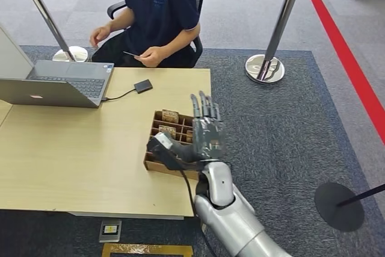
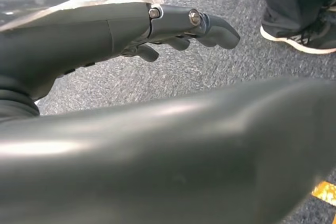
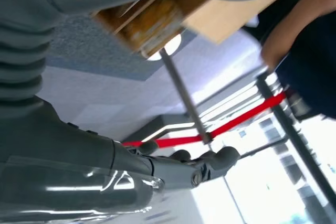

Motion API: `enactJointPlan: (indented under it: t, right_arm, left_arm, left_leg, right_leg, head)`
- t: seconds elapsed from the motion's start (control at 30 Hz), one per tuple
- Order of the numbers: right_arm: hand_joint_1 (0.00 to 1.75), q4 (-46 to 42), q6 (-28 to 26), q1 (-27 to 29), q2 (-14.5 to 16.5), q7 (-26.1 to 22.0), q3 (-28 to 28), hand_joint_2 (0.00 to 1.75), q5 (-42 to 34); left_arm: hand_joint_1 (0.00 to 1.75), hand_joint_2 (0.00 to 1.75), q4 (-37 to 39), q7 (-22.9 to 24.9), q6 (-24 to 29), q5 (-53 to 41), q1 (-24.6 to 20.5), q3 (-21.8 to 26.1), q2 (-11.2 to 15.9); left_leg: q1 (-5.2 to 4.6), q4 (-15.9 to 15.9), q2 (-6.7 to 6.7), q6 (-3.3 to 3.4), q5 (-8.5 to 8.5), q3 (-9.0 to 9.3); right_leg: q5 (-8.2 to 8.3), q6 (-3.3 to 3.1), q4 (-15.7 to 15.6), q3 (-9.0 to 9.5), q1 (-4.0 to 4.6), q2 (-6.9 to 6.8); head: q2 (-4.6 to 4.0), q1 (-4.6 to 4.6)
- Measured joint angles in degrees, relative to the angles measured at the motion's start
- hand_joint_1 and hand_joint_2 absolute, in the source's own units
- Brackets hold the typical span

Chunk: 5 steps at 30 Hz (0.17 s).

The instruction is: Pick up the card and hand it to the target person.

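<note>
Silver and grey, my right hand [image 1: 206, 132] is raised above the cardboard tray [image 1: 156, 164] at the table's [image 1: 68, 148] near right corner, fingers straight and apart, holding nothing. From the head view I see the card [image 1: 132, 55] pinched in the seated person's hand [image 1: 152, 57] beyond the far edge. My left wrist view adds the left hand [image 2: 118, 30], fingers extended and empty, over grey carpet beside a shoe [image 2: 301, 38].

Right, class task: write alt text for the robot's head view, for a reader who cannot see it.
The robot's right hand is raised, open and empty, above a cardboard box at the edge of a wooden table. Across the table, a seated person holds a card near a laptop.
</note>
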Motion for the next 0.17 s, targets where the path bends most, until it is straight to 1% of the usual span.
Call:
enactJointPlan:
  t: [0.07,0.13,0.17]
  right_arm:
    - [0.00,-9.2,-3.1,9.0,-2.2,-3.9,-11.0,0.00,1.5]
    - [0.00,-16.2,-3.7,15.0,-2.7,-8.6,-20.0,0.00,-0.4]
    - [0.00,-17.9,-3.8,16.4,-2.6,-9.7,-22.1,0.00,-0.9]
  left_arm:
    - [0.00,0.00,0.0,-0.6,-0.8,0.1,0.1,0.6,0.0]
    - [0.00,0.00,0.0,-0.8,-1.1,0.0,0.0,1.0,0.0]
    - [0.00,0.00,0.0,-0.8,-1.2,0.0,0.1,1.1,0.0]
  left_leg:
    - [-0.02,0.0,-0.01,0.07,-0.05,-0.04]
    - [-0.03,0.0,0.00,0.10,-0.08,-0.06]
    - [-0.03,0.0,0.00,0.10,-0.09,-0.07]
  right_leg:
    - [0.00,0.01,0.0,0.01,-0.01,0.00]
    - [0.01,0.02,-0.1,-0.02,-0.02,0.00]
    - [0.01,0.03,-0.1,-0.02,-0.02,0.00]
  head:
    - [0.00,0.01]
    - [0.00,0.03]
    - [0.00,0.02]
